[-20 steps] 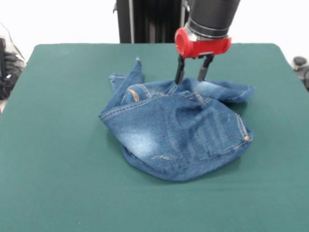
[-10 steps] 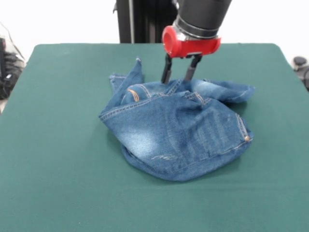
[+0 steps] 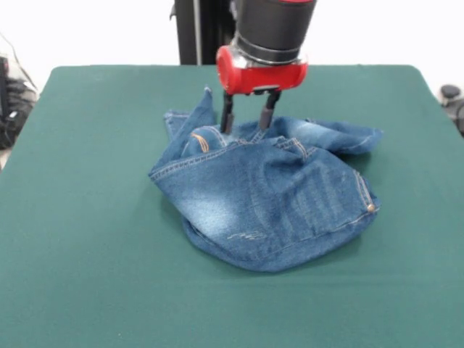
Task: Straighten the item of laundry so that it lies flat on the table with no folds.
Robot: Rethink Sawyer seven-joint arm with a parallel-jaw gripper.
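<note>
The blue denim jeans [image 3: 264, 196] lie crumpled and folded over in the middle of the dark green table [image 3: 80, 217]. A faded whitish patch faces the front and one pointed corner sticks up at the far left. My gripper [image 3: 246, 127] hangs from the red and black arm above the far edge of the jeans, just right of that corner. Its two black fingers [image 3: 227, 116] are apart and hold nothing; the tips are at or just above the denim.
The robot's black pedestal [image 3: 199, 32] stands behind the table's far edge. Dark cables and gear [image 3: 14, 94] lie off the table at the left, and a dark object [image 3: 453, 98] at the right edge.
My gripper has moved left along the far edge of the jeans, toward the raised corner, staying open. The jeans have not moved.
</note>
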